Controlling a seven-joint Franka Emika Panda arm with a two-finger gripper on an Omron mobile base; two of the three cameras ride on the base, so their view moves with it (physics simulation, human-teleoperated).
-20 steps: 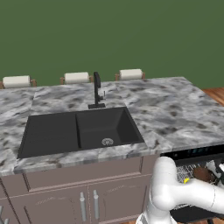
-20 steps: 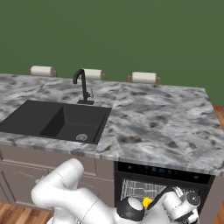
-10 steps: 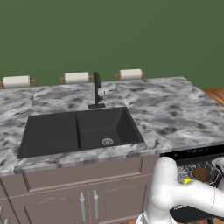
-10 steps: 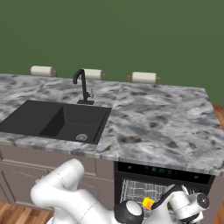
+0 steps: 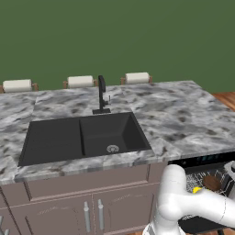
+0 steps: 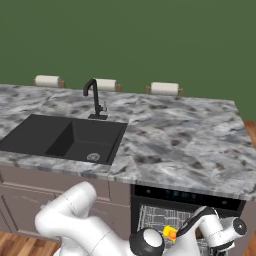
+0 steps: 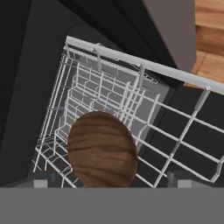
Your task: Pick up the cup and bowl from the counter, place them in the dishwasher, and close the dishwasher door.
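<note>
Cup [image 6: 170, 233] half hidden — (arm covers it).

bowl [image 7: 102, 148] in rack [image 7: 131, 100], wires around

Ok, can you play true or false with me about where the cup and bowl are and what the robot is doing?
1. The bowl is in the dishwasher's white wire rack. True.
2. The cup still sits on the counter. False: it shows down at the dishwasher rack, behind the arm.
3. The tool is squeezing the bowl. False: its fingers stand wide open on either side of the bowl.
4. The dishwasher door is shut. False: the rack inside is showing.
5. The sink has a black tap behind it. True.
</note>
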